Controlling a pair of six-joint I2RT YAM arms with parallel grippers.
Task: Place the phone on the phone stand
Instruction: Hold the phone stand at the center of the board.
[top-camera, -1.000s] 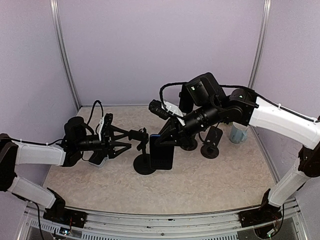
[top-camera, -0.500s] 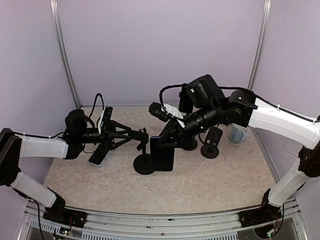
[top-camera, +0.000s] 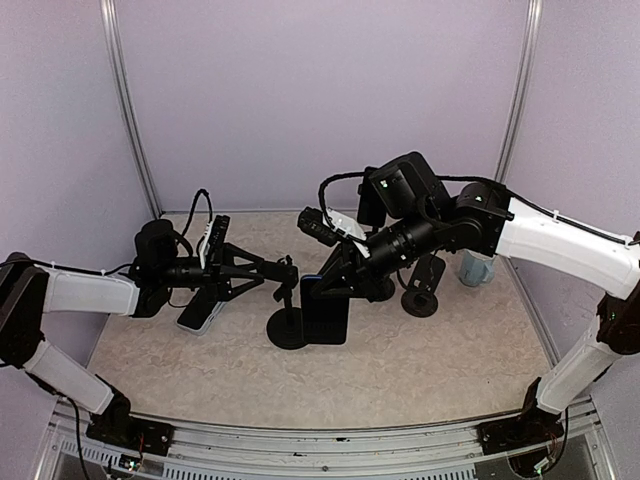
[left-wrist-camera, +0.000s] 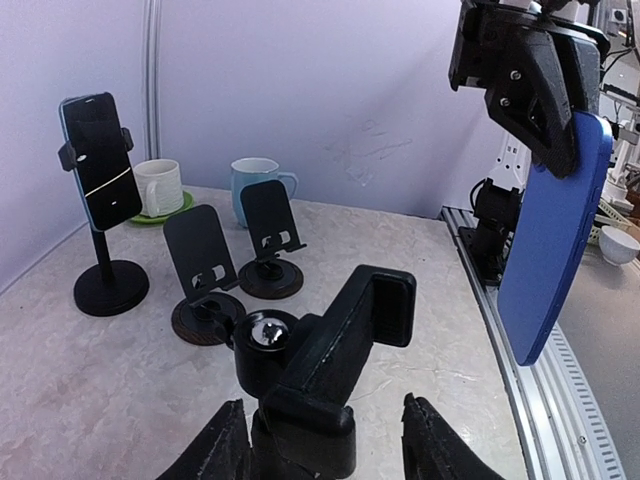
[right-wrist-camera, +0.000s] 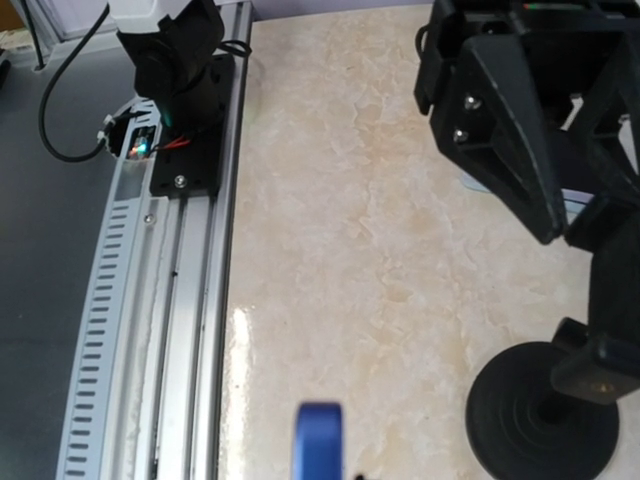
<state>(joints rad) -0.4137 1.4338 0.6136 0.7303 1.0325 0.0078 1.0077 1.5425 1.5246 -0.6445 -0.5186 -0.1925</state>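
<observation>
**Not seated yet**

left gripper (top-camera: 283, 272) straddles the head of the phone stand (left-wrist-camera: 322, 345); can't tell if it bites. The phone (left-wrist-camera: 550, 240) (blue back) hangs upright just right of the stand, with the right gripper (top-camera: 333, 285) clamped on its top edge.

The phone (left-wrist-camera: 552, 230) has a blue back, smooth with a satin sheen, plastic by the look. The phone stand (left-wrist-camera: 335, 335) is matt black plastic, with a bright polished metal ball (left-wrist-camera: 263, 333) at its joint. The table (right-wrist-camera: 350, 250) has a cream marbled top, smooth and faintly glossy. Along its near edge runs a slotted grey metal rail (right-wrist-camera: 140, 330), dull in finish. Toward the far right corner, the white mug (left-wrist-camera: 160, 187) and pale blue mug (left-wrist-camera: 258, 175) look glazed and shiny, and the second phone (left-wrist-camera: 100, 160) shows a glossy black screen
</observation>
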